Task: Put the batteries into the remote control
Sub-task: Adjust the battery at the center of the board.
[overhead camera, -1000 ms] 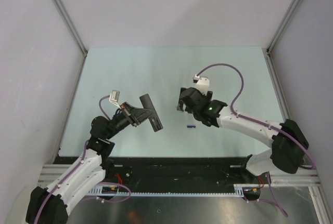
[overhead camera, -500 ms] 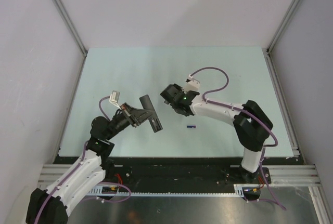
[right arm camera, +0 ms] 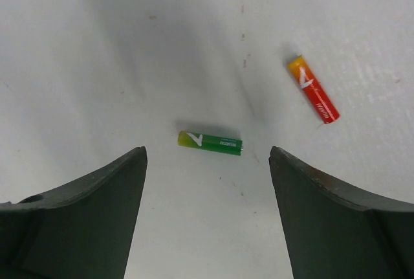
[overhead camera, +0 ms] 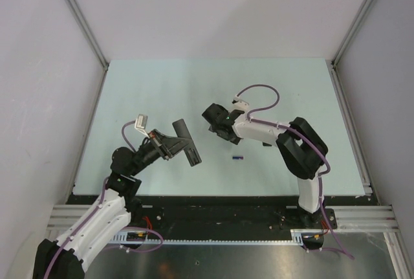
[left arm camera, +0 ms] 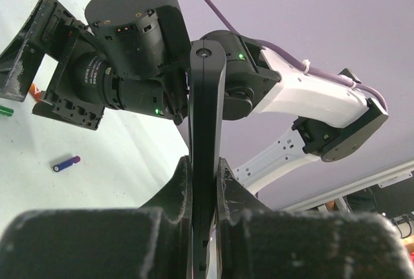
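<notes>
Remote control [left arm camera: 206,130] sits pinched between the left fingers [left arm camera: 178,188], which are closed tight on its middle. It is lifted off the worktop [overhead camera: 162,91], and one end points away from the arm bases. In the top view it shows as a slim black bar [overhead camera: 186,141] over the left half of the worktop. The right fingers [right arm camera: 77,214] are spread wide and grip nothing. They hang over the green battery [right arm camera: 210,142], which lies flat on the worktop between them. The red battery [right arm camera: 313,89] lies near it, apart and outside the gap. A blue-purple battery [overhead camera: 238,158] lies alone nearer the arm bases.
</notes>
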Controlling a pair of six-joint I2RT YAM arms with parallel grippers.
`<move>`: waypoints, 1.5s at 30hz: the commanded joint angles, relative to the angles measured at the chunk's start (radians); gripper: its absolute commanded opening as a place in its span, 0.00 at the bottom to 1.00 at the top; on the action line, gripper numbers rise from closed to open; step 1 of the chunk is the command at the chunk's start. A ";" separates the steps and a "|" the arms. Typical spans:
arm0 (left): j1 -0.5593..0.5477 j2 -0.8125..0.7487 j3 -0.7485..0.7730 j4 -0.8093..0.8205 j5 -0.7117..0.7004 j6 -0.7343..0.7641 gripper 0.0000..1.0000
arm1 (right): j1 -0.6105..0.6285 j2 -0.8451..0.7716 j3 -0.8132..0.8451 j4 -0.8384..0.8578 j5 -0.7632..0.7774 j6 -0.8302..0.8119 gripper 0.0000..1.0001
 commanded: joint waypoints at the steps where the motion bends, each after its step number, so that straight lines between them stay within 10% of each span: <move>1: 0.001 -0.012 -0.012 0.018 0.005 0.011 0.00 | 0.004 0.033 0.046 0.063 -0.017 -0.047 0.81; 45: 0.001 0.005 -0.027 0.016 0.004 0.017 0.00 | 0.004 0.095 0.052 -0.013 -0.028 -0.069 0.64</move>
